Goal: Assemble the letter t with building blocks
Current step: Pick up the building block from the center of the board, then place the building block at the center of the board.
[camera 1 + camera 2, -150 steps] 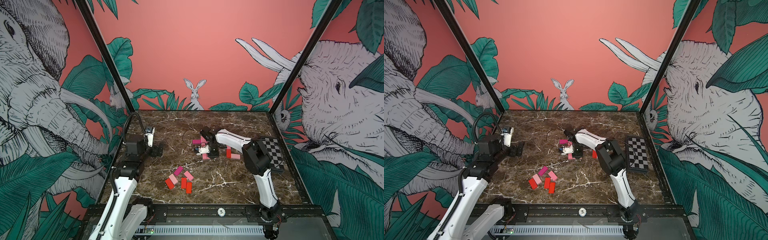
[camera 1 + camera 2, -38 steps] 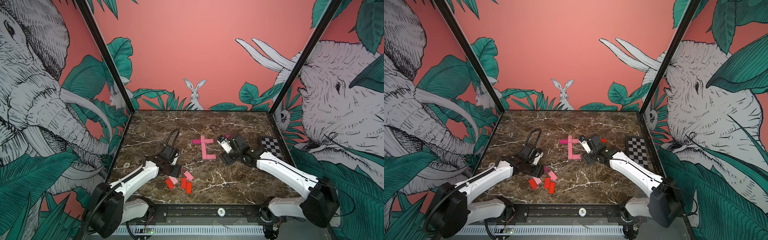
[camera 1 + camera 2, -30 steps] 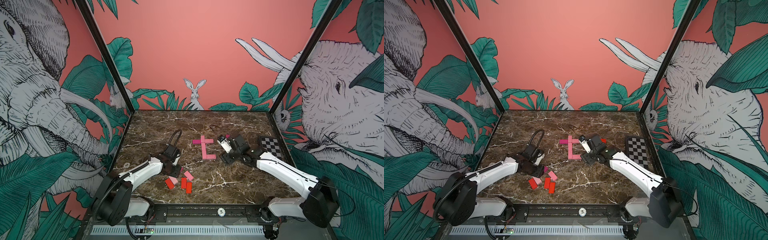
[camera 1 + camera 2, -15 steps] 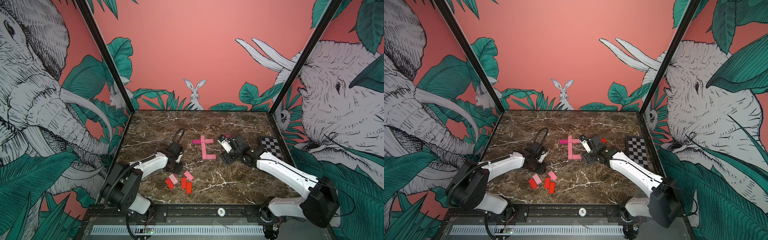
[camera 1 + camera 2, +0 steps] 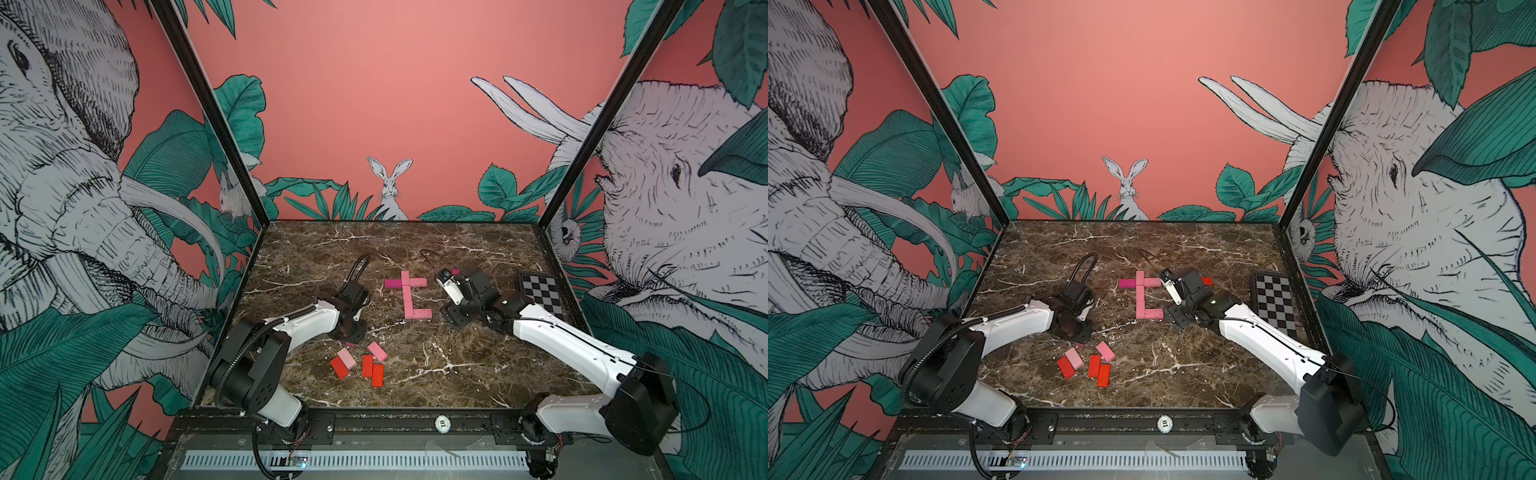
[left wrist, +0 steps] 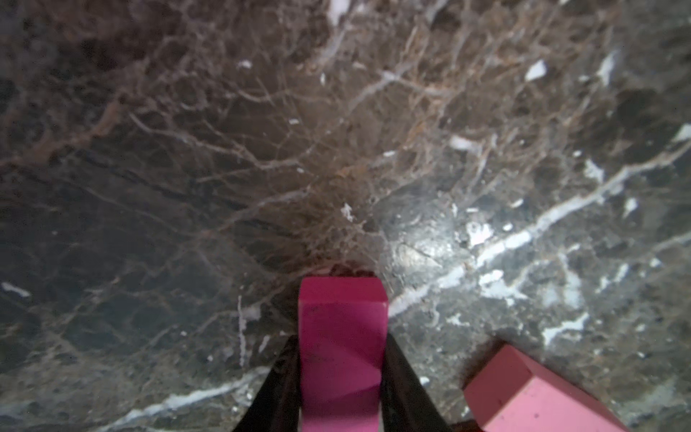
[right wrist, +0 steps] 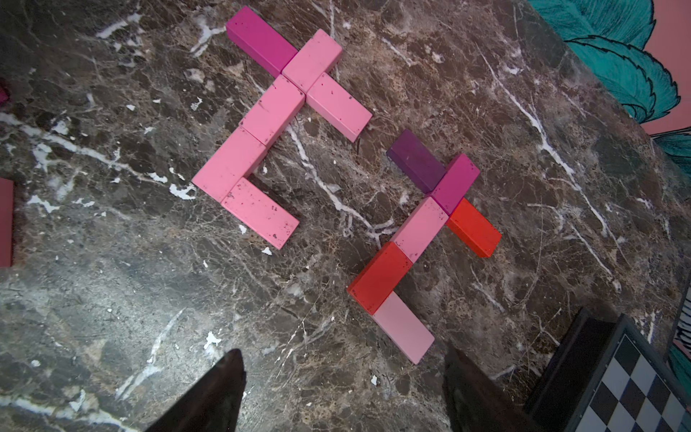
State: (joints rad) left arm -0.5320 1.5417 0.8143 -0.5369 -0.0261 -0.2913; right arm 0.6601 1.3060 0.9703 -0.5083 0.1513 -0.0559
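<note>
Left gripper (image 6: 342,374): I pinch a magenta rectangular block (image 6: 342,314) close to the brown marble table (image 6: 336,149), beside a pale pink block (image 6: 523,392). Right gripper (image 7: 344,392): spread and empty, near the pink block letter t (image 7: 269,123) laid flat mid-table. Round white tag (image 5: 442,423) on the black front rail (image 5: 374,424) reads 10.

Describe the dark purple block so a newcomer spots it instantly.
Start at the black-and-white checkerboard plate on the brown marble table; the letter nearest it is the mixed-colour block t. The dark purple rectangular block is its crossbar arm pointing at the pink block t, the only dark purple piece in that letter.
</note>
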